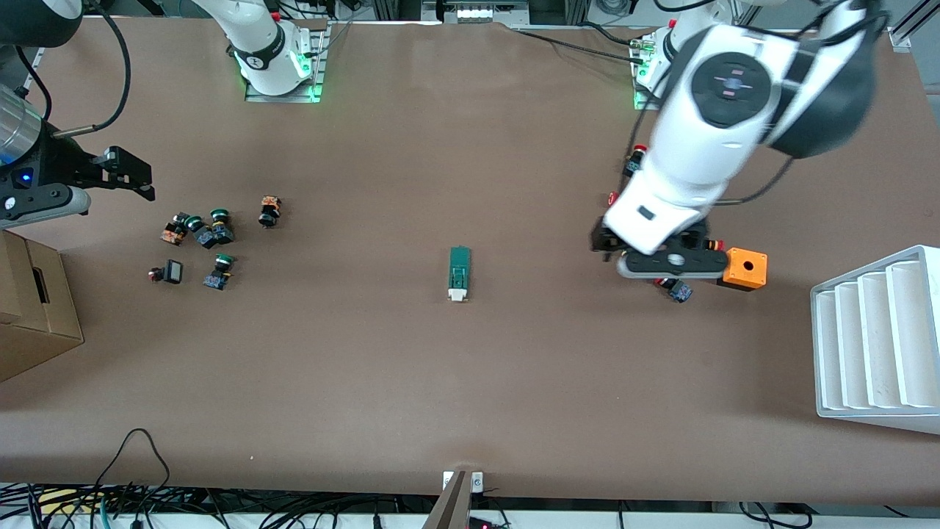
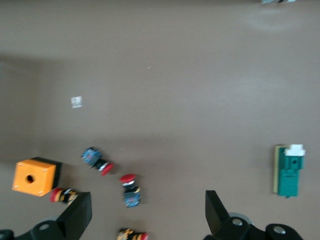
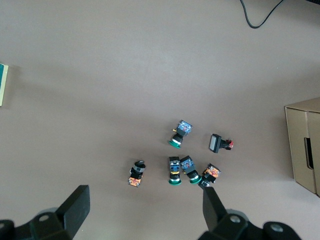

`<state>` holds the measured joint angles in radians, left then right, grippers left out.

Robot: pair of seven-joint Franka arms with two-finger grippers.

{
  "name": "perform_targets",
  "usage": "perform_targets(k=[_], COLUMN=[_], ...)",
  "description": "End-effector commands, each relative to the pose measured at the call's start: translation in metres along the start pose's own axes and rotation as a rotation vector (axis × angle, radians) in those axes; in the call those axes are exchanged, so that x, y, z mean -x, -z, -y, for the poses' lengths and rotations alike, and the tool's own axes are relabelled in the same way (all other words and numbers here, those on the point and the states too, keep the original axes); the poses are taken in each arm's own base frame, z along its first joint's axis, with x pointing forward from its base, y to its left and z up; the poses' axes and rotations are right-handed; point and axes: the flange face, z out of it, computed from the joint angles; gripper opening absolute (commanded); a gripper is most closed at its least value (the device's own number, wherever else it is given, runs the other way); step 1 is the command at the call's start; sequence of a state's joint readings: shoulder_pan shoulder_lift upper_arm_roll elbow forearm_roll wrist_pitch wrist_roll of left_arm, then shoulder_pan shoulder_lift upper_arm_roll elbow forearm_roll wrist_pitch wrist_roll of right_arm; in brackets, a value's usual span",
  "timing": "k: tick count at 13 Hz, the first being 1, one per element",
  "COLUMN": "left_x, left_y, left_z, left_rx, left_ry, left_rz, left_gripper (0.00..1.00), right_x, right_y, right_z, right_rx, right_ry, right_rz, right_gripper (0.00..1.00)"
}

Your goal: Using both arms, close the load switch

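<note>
I see the load switch (image 1: 460,274) lying flat near the middle of the brown table (image 1: 470,382), white end piece toward the front camera, with nothing touching it. My left arm (image 1: 705,125) reaches down from its base over its own end of the table, forearm sloping toward the front camera and wrist pointing at the tabletop. The left gripper (image 2: 148,215) hangs over a scatter of red-capped push buttons (image 2: 131,189) just beside the orange box (image 1: 744,268); its fingers (image 2: 77,215) stand wide apart and hold nothing. In the left wrist view the load switch sits well apart from that gripper, toward the middle of the table. My right arm (image 1: 44,176) is bent over the right arm's end of the table, above the cardboard box (image 1: 33,312), with its wrist turned down. The right gripper (image 3: 145,212) is over the table close to the cluster of green-capped push buttons (image 1: 209,231); its fingers (image 3: 75,210) are likewise spread wide with nothing between them. A white ribbed tray (image 1: 877,342) rests at the left arm's end, nearer the front camera than the orange box.
</note>
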<state>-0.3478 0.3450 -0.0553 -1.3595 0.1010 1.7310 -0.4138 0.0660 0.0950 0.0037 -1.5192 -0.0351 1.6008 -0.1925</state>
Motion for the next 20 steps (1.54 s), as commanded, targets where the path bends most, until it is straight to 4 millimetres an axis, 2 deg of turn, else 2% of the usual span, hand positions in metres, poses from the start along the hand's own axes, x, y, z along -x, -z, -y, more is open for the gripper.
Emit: perform_targets(k=[1, 3, 6, 10, 15, 20], left_x=[0.005, -0.005, -0.011, -0.004, 0.007, 0.018], left_y=[0.019, 0.02, 0.019, 0.041, 0.053, 0.065], left_z=[0.025, 0.069, 0.108, 0.174, 0.238, 0.252], left_rx=[0.022, 0.051, 0.054, 0.084, 0.09, 0.082], left_ry=[-0.066, -0.067, -0.095, -0.123, -0.154, -0.131], left_rz=[0.031, 0.055, 0.067, 0.072, 0.084, 0.09], left_gripper=[1.0, 1.0, 1.0, 1.0, 1.0, 1.0], right_x=[-0.004, -0.004, -0.004, -0.004, -0.004, -0.005], right_y=[0.004, 0.003, 0.003, 0.004, 0.004, 0.004], right_z=[0.013, 0.013, 0.013, 0.011, 0.011, 0.013], right_rx=[0.047, 0.047, 0.047, 0.047, 0.046, 0.035], right_ry=[0.022, 0.023, 0.023, 0.018, 0.018, 0.015], right_rz=[-0.002, 0.0, 0.0, -0.002, -0.003, -0.009], right_gripper=[1.0, 1.0, 1.0, 1.0, 1.0, 1.0])
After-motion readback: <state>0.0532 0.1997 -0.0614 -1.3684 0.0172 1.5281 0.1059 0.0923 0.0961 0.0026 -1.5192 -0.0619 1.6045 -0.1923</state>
